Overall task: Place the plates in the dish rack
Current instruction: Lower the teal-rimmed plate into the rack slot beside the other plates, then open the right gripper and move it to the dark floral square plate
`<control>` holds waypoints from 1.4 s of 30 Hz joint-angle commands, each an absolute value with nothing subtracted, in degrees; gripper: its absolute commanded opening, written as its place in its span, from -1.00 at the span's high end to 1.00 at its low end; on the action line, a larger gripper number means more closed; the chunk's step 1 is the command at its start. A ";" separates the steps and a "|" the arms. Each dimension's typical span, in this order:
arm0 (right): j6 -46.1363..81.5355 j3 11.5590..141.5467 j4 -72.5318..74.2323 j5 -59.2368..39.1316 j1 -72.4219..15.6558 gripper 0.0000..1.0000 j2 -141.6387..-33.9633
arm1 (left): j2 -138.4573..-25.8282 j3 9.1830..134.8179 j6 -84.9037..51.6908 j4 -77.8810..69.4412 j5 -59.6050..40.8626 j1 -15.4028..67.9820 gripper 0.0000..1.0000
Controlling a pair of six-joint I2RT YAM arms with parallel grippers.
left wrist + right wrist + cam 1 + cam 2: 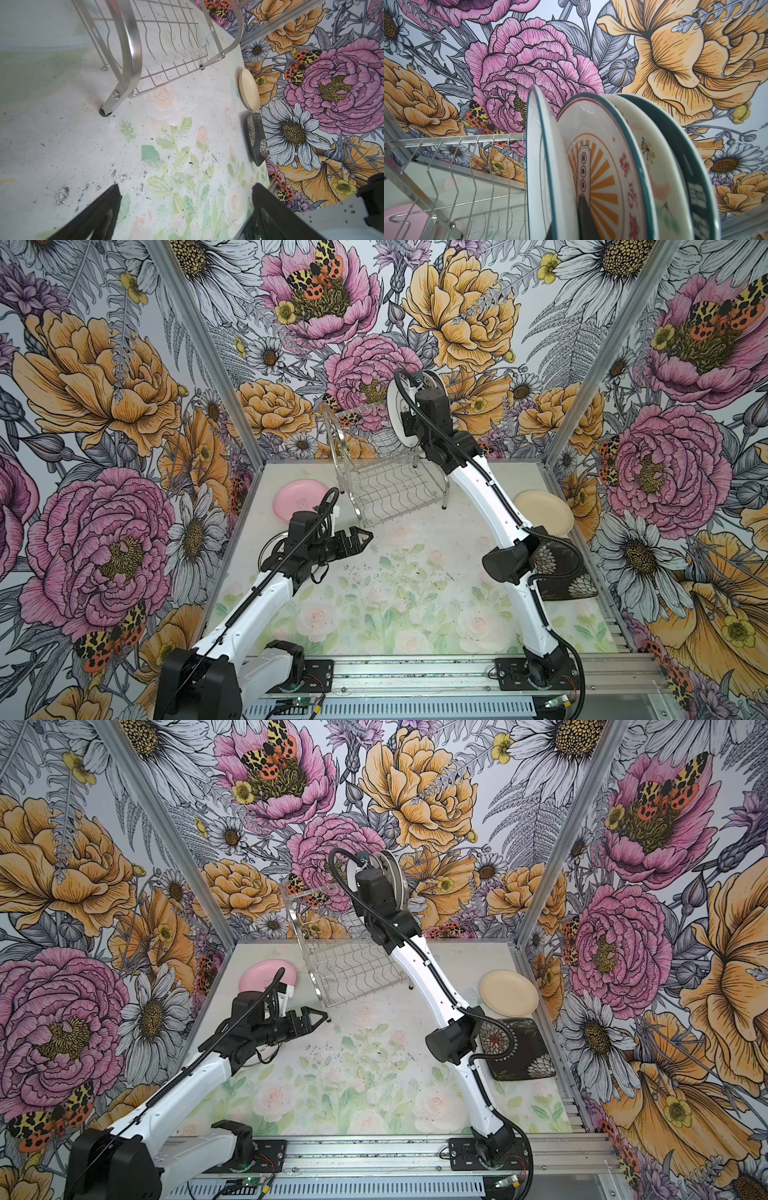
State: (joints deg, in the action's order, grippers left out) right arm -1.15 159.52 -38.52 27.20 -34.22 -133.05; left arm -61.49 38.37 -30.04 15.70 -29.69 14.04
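The right jaws are clenched on the rim of a white plate point(537, 158), upright at the upper tier of the dish rack point(384, 489), upper middle in both top views; I judge it should sink straight into the slot just beside the sunburst plate point(602, 166), without knocking rims; free wires lie left of it; the left jaws stand released over the bench point(395, 593), lower left; pink plate point(297, 499) and cream plate point(509, 992) lie near bench edges
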 commanded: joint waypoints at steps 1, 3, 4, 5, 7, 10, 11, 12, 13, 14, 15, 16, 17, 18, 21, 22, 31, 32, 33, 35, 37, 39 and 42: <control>-2.02 161.69 -35.77 30.32 -34.19 1.00 -133.68 | -60.16 37.95 -30.55 15.73 -28.17 14.59 -0.97; -2.02 161.51 -35.77 30.60 -34.29 0.94 -133.68 | -59.69 37.80 -30.82 15.71 -27.96 14.82 -0.97; -2.11 161.41 -35.86 30.88 -34.33 0.87 -133.64 | -59.38 37.64 -30.91 15.81 -27.83 14.93 -0.97; -2.11 161.22 -35.86 31.02 -34.43 0.82 -133.53 | -59.14 37.54 -30.97 15.82 -27.75 15.01 -0.97; -2.39 160.91 -35.86 31.00 -34.44 0.67 -133.09 | -58.57 37.20 -31.14 15.95 -27.53 15.26 -0.97; -2.46 160.44 -35.86 30.92 -34.63 0.53 -132.13 | -57.69 36.88 -31.37 16.33 -27.20 15.54 -0.97; -2.59 160.39 -35.86 30.93 -34.76 0.50 -131.82 | -57.40 36.75 -31.43 16.41 -27.08 15.61 -0.97; -2.81 160.24 -35.86 30.86 -34.89 0.45 -131.45 | -57.10 36.56 -31.54 16.57 -26.98 15.66 -0.97; -2.90 160.12 -35.86 30.98 -35.10 0.43 -130.99 | -56.71 36.43 -31.62 16.65 -26.91 15.73 -0.97; -3.16 159.95 -35.86 30.90 -35.24 0.40 -130.60 | -56.48 36.34 -31.61 16.70 -26.76 15.82 -0.97; -3.32 159.82 -35.86 30.90 -35.45 0.34 -130.08 | -56.12 36.15 -31.72 16.87 -26.65 15.91 -0.97; -3.49 159.65 -35.86 30.90 -35.72 0.29 -129.65 | -55.85 36.05 -31.76 16.87 -26.55 16.04 -0.97; -3.59 159.36 -35.93 30.89 -35.85 0.24 -129.08 | -55.66 35.96 -31.84 16.96 -26.46 16.07 -0.97; -3.64 158.89 -35.86 30.89 -36.16 0.21 -128.38 | -55.40 35.80 -31.84 17.05 -26.30 16.17 -0.97; -3.56 156.49 -35.86 30.98 -37.00 0.06 -125.76 | -54.70 35.60 -32.14 17.18 -25.89 16.48 -0.97; -3.52 155.20 -35.86 31.07 -37.33 0.00 -124.63 | -54.46 35.50 -32.30 17.14 -25.64 16.67 -0.97; 2.85 135.06 -35.95 31.56 -39.02 -0.24 -109.95 | -53.26 34.67 -32.80 17.16 -24.44 17.87 -0.97; 4.24 131.35 -35.95 31.57 -39.02 -0.27 -107.56 | -53.10 34.63 -32.84 17.14 -24.36 18.07 -0.97; 5.68 127.70 -35.95 31.72 -39.02 -0.30 -105.24 | -53.13 34.53 -32.78 17.14 -24.20 18.20 -0.97; 8.51 120.86 -35.95 31.76 -38.85 -0.32 -100.65 | -53.17 34.34 -32.73 17.14 -24.08 18.49 -0.97; 11.82 113.73 -35.95 31.74 -38.34 -0.37 -96.25 | -53.17 34.19 -32.74 17.14 -24.08 18.69 -0.97; 15.55 106.19 -35.95 31.56 -37.35 -0.38 -91.65 | -53.23 34.08 -32.78 17.10 -24.09 18.96 -0.97; 20.26 95.78 -36.12 30.81 -35.14 -0.42 -84.99 | -53.50 34.10 -32.49 17.05 -24.43 19.07 -0.97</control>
